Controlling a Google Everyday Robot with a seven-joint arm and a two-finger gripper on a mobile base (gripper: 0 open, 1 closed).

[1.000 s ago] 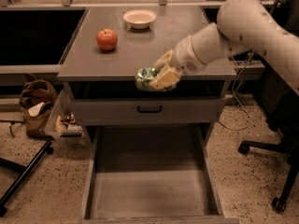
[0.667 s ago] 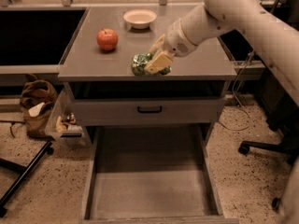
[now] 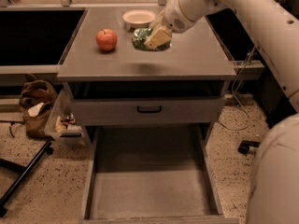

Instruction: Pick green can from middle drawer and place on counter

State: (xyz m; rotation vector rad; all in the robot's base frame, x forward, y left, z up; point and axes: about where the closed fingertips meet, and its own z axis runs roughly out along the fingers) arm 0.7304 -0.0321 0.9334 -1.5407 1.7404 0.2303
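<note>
The can (image 3: 139, 37) is gleaming shiny green with pale silvery flecks. The gripper (image 3: 156, 37), clasping it over the middle of the counter (image 3: 191, 62) in front of the bowl (image 3: 138, 17), is showing pale yellow fingers (image 3: 159, 38). The counter is showing a flat matte grey, and the open drawer (image 3: 149, 190) is wearing the same plain grey on its floor and walls. The apple (image 3: 106, 39) is glowing red with a yellowish patch. The bowl is looking off-white, the arm (image 3: 243, 13) cream. A black handle (image 3: 149, 109) is standing out on the grey drawer front (image 3: 107, 112). The floor (image 3: 51, 185) is showing beige with dark speckles, and the bag (image 3: 35, 106) is looking brown.
</note>
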